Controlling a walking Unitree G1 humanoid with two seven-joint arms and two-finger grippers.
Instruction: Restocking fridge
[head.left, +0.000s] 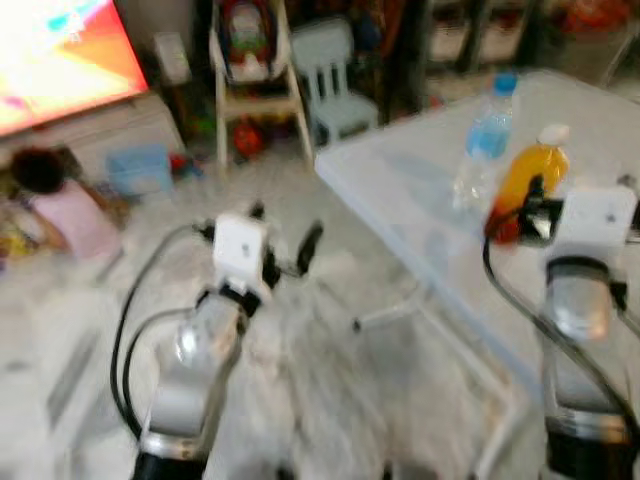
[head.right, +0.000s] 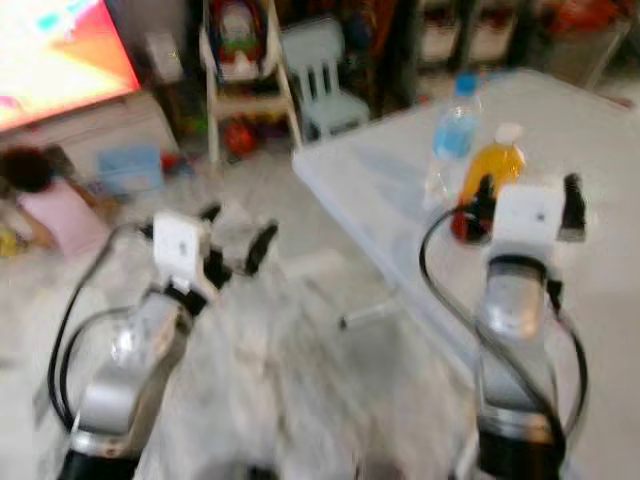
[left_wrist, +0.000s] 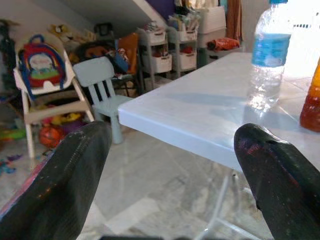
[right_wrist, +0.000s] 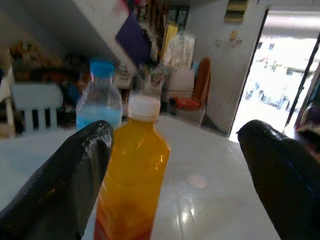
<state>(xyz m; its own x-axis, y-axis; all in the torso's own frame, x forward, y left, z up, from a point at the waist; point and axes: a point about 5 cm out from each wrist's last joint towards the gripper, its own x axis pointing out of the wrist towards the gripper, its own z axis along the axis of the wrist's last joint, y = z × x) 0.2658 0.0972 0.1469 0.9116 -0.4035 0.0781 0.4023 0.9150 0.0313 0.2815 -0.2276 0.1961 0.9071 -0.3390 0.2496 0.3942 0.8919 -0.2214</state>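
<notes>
Blurred: orange bottle (head.left: 527, 180) beside water bottle (head.left: 484, 140) on white table (head.left: 420, 200); right gripper (head.left: 540, 205) near the orange one.

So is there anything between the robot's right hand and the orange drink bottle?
No. In the right wrist view the right gripper is open, and only bare white table lies before the orange bottle. The water bottle stands behind it.

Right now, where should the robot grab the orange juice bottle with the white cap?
Probably around the wide middle of the orange juice bottle with the white cap, coming straight from the robot's side with the open right gripper. The bottle stands upright on the white plastic table, its body sides look straight, and the clear water bottle with the blue cap stands behind it, so that approach looks free.
</notes>
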